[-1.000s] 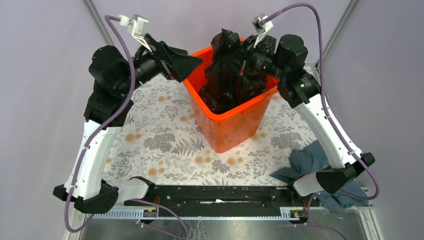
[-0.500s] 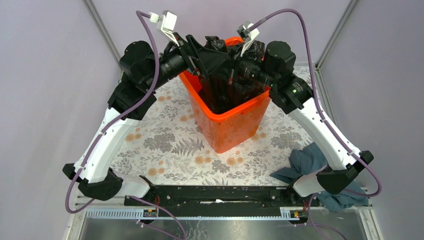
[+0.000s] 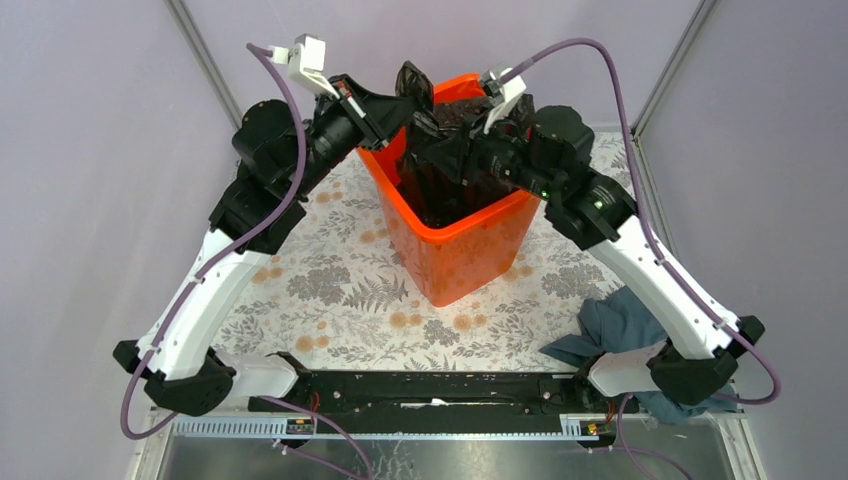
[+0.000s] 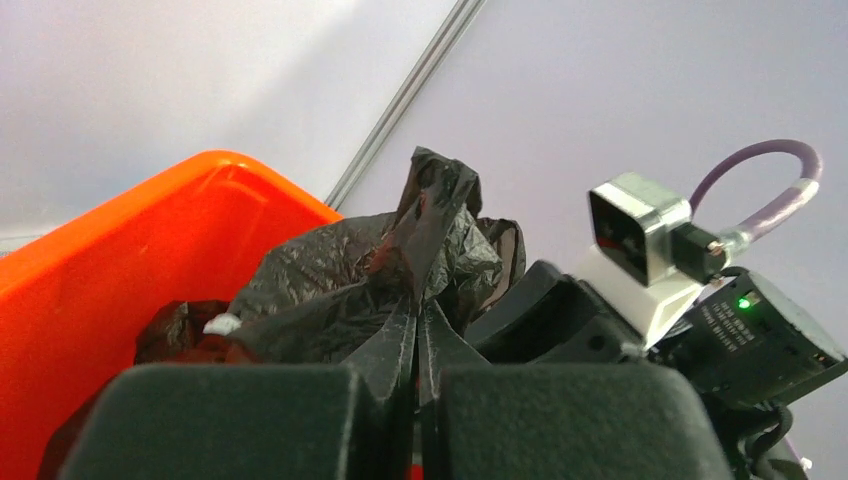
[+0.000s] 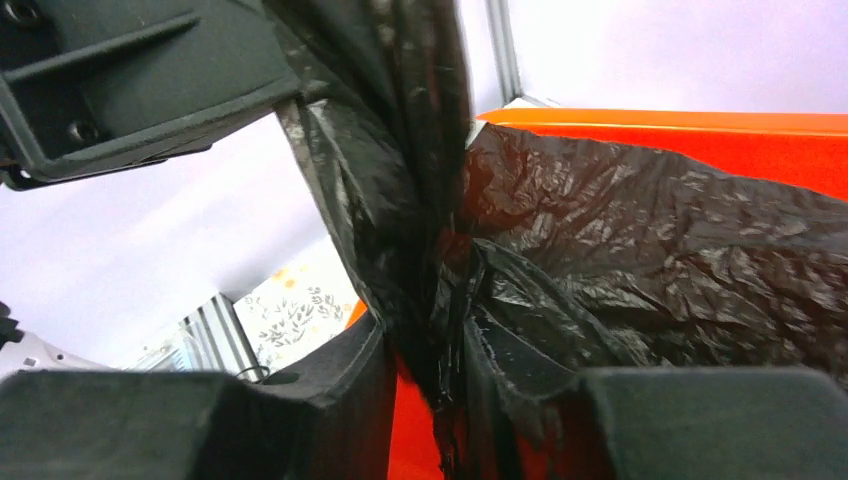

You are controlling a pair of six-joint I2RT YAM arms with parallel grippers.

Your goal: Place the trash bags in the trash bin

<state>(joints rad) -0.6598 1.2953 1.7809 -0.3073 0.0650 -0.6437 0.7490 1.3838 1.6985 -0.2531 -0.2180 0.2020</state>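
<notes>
The orange trash bin [image 3: 455,262] stands on the floral mat at the back centre. The black trash bag [image 3: 436,176] fills its mouth, and a crumpled peak sticks up above the far rim. My left gripper [image 3: 404,101] reaches over the bin's left rim. In the left wrist view this gripper [image 4: 416,306] is shut on a fold of the bag [image 4: 340,272], beside the bin wall [image 4: 110,250]. My right gripper [image 3: 446,150] hangs over the bin mouth. Its fingers [image 5: 425,335] stand apart, with bag film [image 5: 650,245] hanging loose between them over the bin rim [image 5: 700,124].
A grey-blue cloth [image 3: 618,322] lies bunched at the right front beside the right arm's base. The floral mat [image 3: 330,290] covers the table in front of the bin. The two wrists are close together above the bin, and purple cables arch overhead.
My left arm moved a little at the bag's top and shut on it. My right gripper, shut on the bag before, has parted its fingers.
</notes>
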